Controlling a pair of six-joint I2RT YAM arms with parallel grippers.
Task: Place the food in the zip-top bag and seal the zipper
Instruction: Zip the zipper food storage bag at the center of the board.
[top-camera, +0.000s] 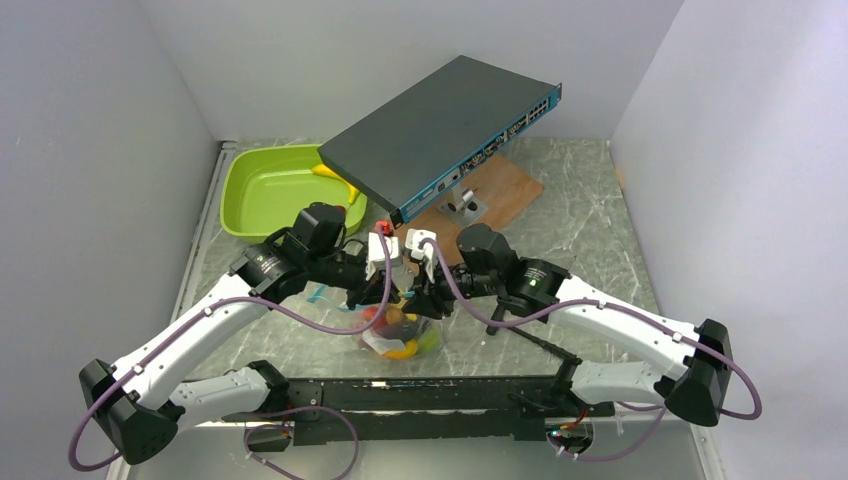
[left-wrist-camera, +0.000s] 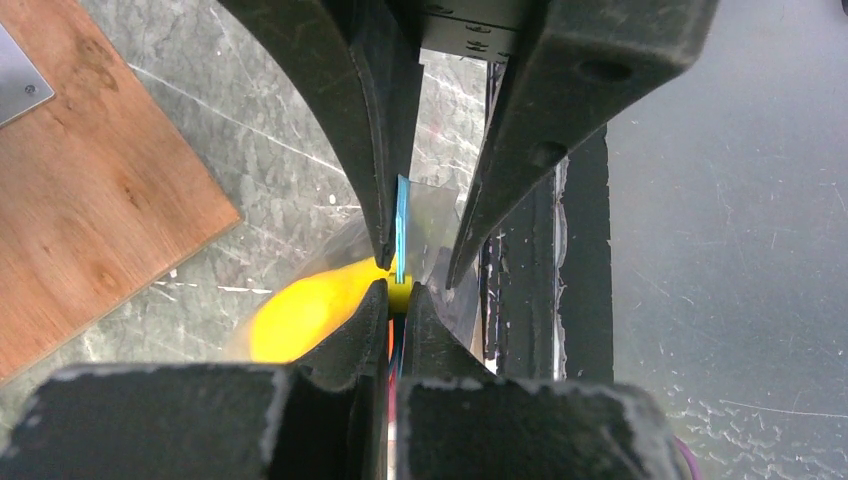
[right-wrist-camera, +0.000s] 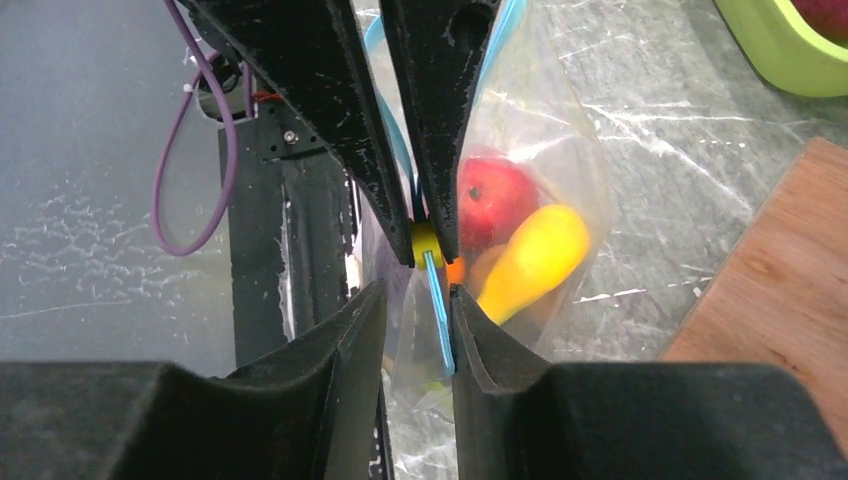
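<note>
The zip-top bag (top-camera: 398, 338) sits nearer the arm bases than the green tray (top-camera: 262, 195), off its right corner, holding the food (top-camera: 395, 325) (a red apple (right-wrist-camera: 495, 195) and yellow banana (right-wrist-camera: 535, 255) show through). Its zipper (right-wrist-camera: 440, 310) runs lengthwise from one gripper toward the other. The left gripper (left-wrist-camera: 398, 296) is pinched tight on that strip; the right gripper (right-wrist-camera: 417, 292) straddles it, jaws slightly parted.

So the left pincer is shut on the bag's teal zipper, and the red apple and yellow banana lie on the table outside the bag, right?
Not outside: the right wrist view shows the red apple and yellow banana inside the zip-top bag. The left pincer is indeed shut on the teal zipper.
</note>
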